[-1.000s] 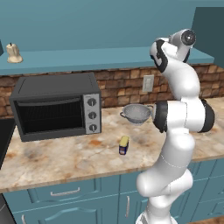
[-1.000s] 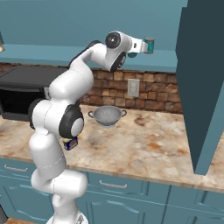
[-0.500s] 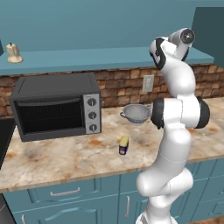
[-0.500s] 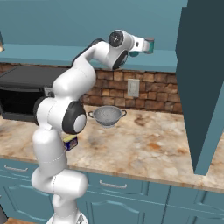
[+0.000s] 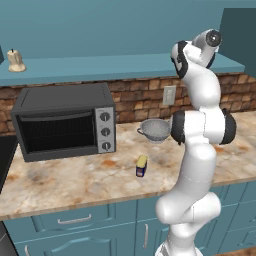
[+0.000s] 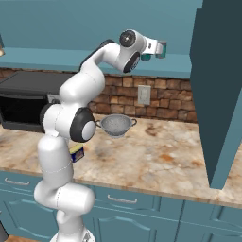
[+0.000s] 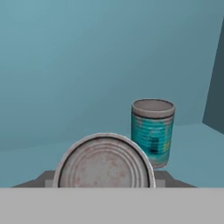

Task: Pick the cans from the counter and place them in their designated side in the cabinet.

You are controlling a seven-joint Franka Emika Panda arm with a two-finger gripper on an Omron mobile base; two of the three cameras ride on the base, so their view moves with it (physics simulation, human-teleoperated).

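Gripper [image 6: 160, 49] clamping teal silver-topped can [image 7: 105, 161], apparently; fingertips hiding behind it; second teal can [image 7: 152, 131] standing near cabinet's [image 7: 87, 65] right end.

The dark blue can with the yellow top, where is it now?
The dark blue can stands on the counter in the left base view, in front of the colander, right of the microwave.
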